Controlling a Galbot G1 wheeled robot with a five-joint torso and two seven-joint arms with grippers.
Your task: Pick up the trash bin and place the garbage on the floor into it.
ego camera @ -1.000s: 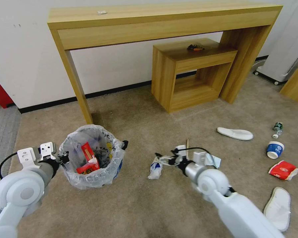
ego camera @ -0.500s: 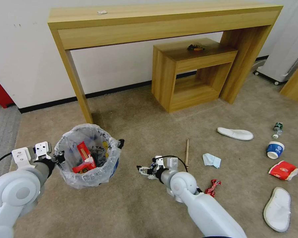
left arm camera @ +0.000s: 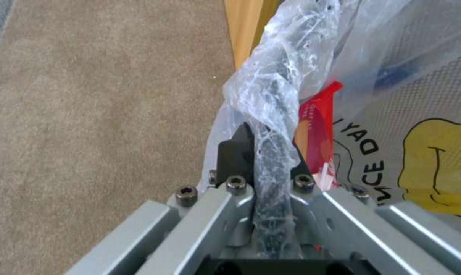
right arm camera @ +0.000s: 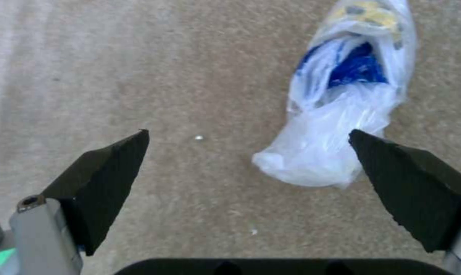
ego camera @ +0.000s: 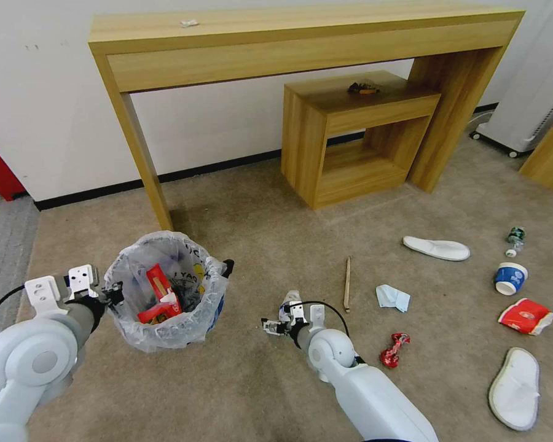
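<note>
Here, label by label:

Crumpled bag: a small white plastic wad with blue and yellow print lies on the beige carpet, also seen in the head view.
Bearing from right gripper: the right gripper hovers low over the carpet, and the wad sits just ahead of it, off-centre toward one fingertip and only partly inside the gap.
Long axis: the wad stretches away from the gripper, roughly along its pointing direction, with the rounded white end nearest the fingertips.
Right gripper state: the two black fingers are spread wide, nothing between them yet.
Nearer arm: the right one, by far; the left is busy on the far side.
Judgement: a small sideways shift to centre the wad between the fingers looks needed before closing.
Trash bin: the lined bin stands off to the left, beside the left gripper, well apart from the wad.
Left gripper: it is clamped on the bin's rim and the bag folded over it.
Bin contents: a red wrapper lies inside.
Farther litter: behind the right gripper lie a stick, a tissue and a red twist; slippers and a cup lie farther still.
</note>
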